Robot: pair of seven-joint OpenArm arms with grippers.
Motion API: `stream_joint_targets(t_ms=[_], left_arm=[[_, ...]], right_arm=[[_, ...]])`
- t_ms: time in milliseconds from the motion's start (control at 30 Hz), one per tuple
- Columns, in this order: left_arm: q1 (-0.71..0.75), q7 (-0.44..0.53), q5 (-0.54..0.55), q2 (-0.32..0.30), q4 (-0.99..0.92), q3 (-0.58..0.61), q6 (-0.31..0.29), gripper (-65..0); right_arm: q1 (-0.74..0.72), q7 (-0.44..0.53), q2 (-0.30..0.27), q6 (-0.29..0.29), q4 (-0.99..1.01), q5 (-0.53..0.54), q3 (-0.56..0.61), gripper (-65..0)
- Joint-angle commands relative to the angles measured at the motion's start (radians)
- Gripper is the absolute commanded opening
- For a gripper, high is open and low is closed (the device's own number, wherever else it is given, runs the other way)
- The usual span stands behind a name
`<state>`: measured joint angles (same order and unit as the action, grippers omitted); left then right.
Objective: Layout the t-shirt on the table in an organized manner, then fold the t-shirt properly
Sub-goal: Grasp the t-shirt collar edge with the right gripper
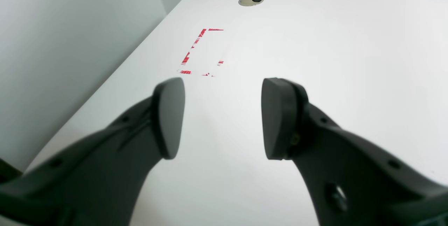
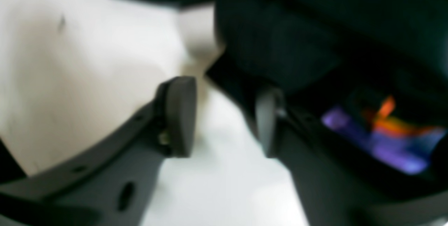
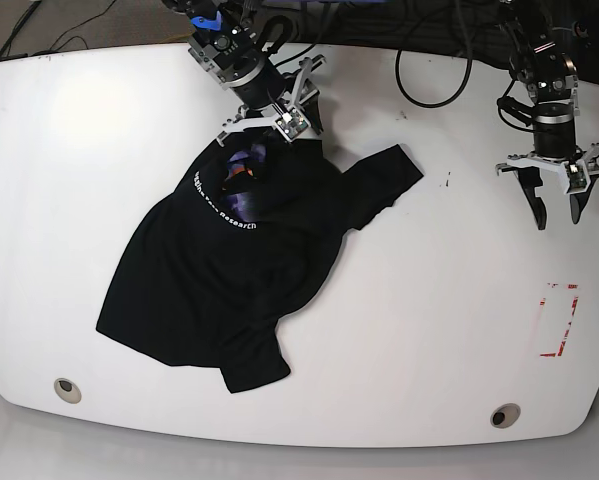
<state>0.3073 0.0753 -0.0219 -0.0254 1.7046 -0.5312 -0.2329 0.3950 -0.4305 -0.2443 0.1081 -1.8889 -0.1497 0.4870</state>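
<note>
The shirt lies rumpled at nine o'clock on the table. The right gripper gapes at the collar (nothing pinched); grip the shoulder seam. The left gripper idles, empty.

A base camera looks down from overhead on the whole table. The left wrist camera peers low across bare tabletop toward the red outline mark. The right wrist camera hangs close, blurred, over the t-shirt.

Open table around the right-hand pincer's rumpled t-shirt, bare passage beneath the left pincer
</note>
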Motion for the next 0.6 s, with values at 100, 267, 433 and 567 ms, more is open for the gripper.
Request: stream_joint_targets(t_ms=[100, 267, 433, 567], left_arm=[[-0.006, 0.031, 0.004, -0.011, 0.022, -0.002, 0.002, -31.9], [-0.006, 0.031, 0.004, -0.011, 0.022, -0.002, 0.000, -31.9], [-0.004, 0.031, 0.003, -0.011, 0.022, -0.002, 0.000, -31.9], [-0.004, 0.031, 0.003, -0.011, 0.022, -0.002, 0.000, -31.9]], right_arm=[[-0.005, 0.012, -0.031, -0.002, 0.005, 0.003, 0.031, -28.0], [-0.035, 0.011, -0.033, -0.002, 0.015, 0.003, 0.052, -27.7], [-0.084, 0.011, -0.031, -0.002, 0.078, 0.003, 0.057, -27.7], [-0.126, 0.014, -0.031, -0.002, 0.131, 0.003, 0.057, -27.7]])
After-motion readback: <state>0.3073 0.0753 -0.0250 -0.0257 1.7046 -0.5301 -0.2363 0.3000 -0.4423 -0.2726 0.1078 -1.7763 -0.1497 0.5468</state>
